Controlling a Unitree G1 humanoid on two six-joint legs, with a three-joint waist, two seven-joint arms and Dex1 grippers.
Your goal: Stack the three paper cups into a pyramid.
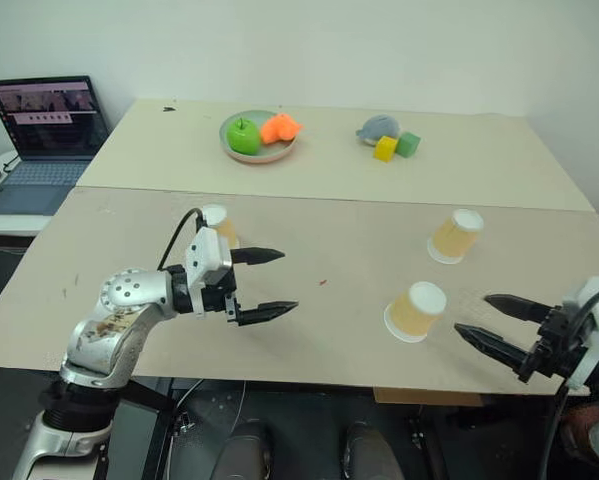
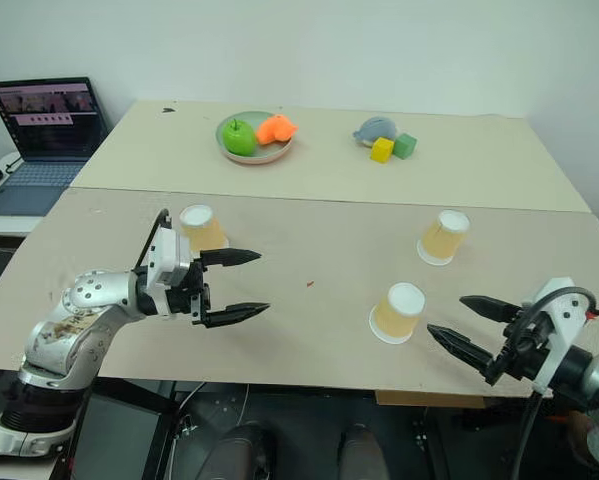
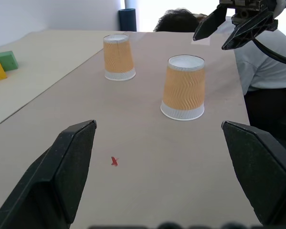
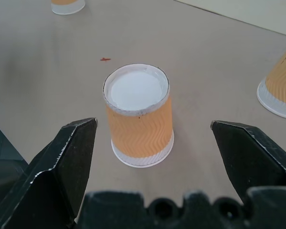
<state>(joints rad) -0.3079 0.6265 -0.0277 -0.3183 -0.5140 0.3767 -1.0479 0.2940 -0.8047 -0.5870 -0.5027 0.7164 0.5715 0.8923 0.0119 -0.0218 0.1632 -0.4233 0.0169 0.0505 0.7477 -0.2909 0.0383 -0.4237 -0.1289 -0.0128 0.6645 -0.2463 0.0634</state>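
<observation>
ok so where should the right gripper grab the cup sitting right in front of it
Across the tan side wall, about mid-height. The nearest cup stands upside down, wide rim on the table, so its sides taper upward. The right gripper is open and already lined up, so a level approach from the robot's side looks best.

From the left eye view, the left pincer [image 1: 264, 283] and its arm cover part of the far-left cup. The laptop [image 1: 45, 140] runs off the edge, its screen too small to read. The right arm is cut off too.
</observation>
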